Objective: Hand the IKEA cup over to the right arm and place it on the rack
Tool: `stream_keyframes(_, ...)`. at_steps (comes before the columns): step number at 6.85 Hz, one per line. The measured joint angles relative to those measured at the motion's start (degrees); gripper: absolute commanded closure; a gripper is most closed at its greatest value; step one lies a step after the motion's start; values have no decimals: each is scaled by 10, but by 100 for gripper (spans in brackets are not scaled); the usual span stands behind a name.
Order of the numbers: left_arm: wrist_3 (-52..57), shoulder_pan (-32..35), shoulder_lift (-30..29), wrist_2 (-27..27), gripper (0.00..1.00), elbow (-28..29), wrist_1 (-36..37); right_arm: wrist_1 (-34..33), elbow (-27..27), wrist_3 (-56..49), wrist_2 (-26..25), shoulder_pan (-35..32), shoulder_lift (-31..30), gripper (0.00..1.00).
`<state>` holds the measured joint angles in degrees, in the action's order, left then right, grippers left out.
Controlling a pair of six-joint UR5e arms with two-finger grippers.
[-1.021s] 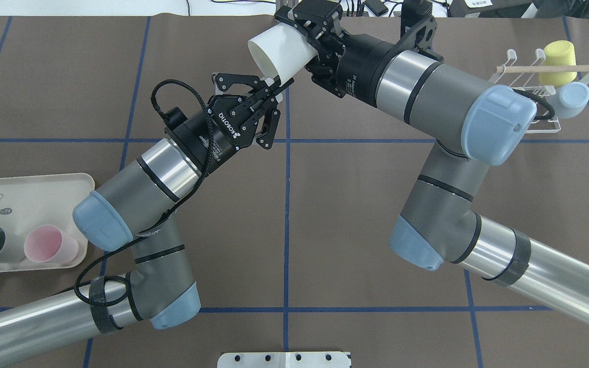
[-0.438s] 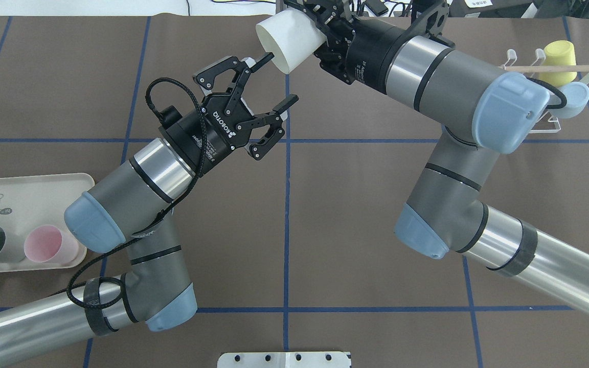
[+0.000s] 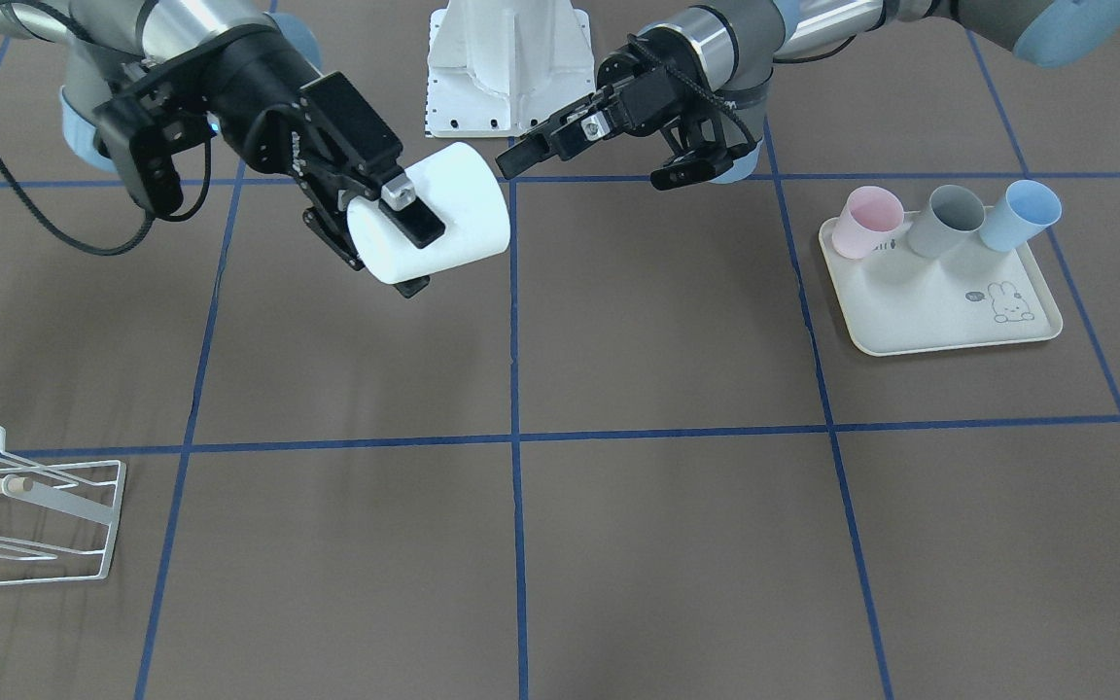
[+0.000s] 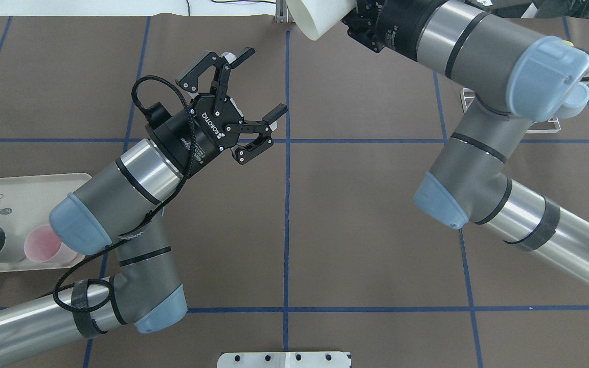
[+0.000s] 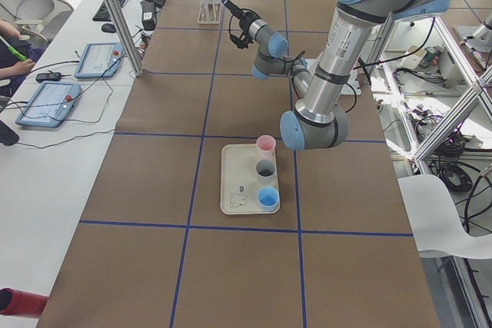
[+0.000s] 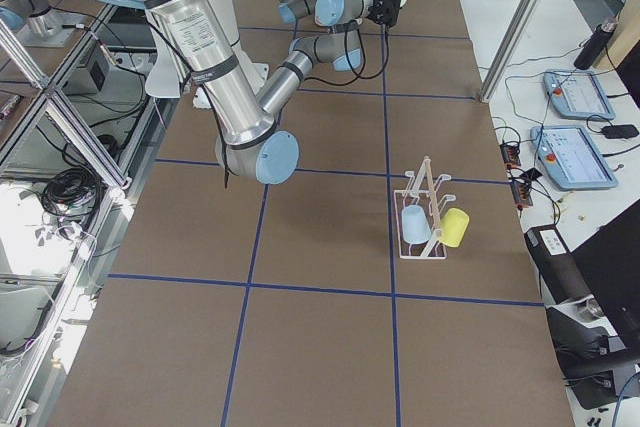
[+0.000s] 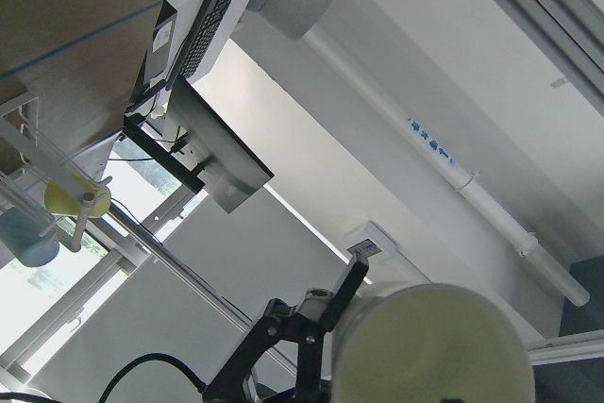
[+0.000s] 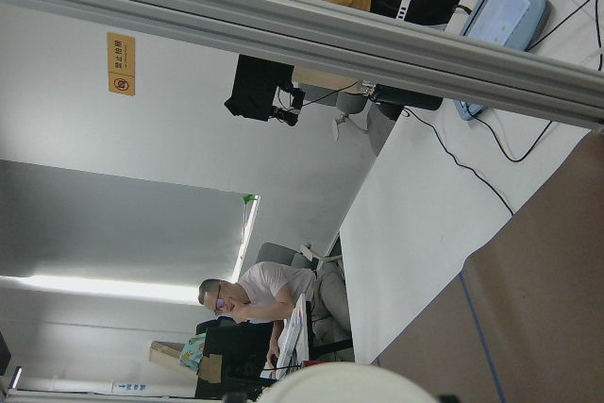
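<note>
The IKEA cup (image 3: 443,219) is white and lies sideways in the air, with my right gripper (image 3: 412,253) shut on it near its base. In the overhead view the cup (image 4: 319,18) is at the top edge, mouth pointing left. My left gripper (image 4: 263,81) stands open and holds nothing, a short way left of and below the cup, not touching it. The left wrist view looks up at the cup (image 7: 425,346). The rack (image 3: 35,525) is a low white wire frame with a wooden rod, and in the overhead view the rack (image 4: 547,124) is mostly hidden behind my right arm.
A cream rabbit-print tray (image 3: 949,326) holds a pink cup (image 3: 861,222), a grey cup (image 3: 944,219) and a blue cup (image 3: 1019,214). On the rack hang a yellow cup (image 6: 455,228) and a light blue cup (image 6: 415,225). The robot's white base (image 3: 507,68) stands between the arms.
My left gripper let go of the cup's rim, opened wide and drew back toward the left. My right arm carried the cup away toward the table's far edge and to the right.
</note>
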<state>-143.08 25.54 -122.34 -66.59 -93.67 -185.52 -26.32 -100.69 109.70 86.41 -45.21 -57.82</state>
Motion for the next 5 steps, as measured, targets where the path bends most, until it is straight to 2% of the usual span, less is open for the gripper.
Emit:
stream_keyframes(3,104,3,47,-23,1,-60,62,-4,-23,-137,29,-52,-100,100)
stream_keyframes(5,172,5,97,-29,1,-103,113,-5,-47,-248,-4,-76,-199,100)
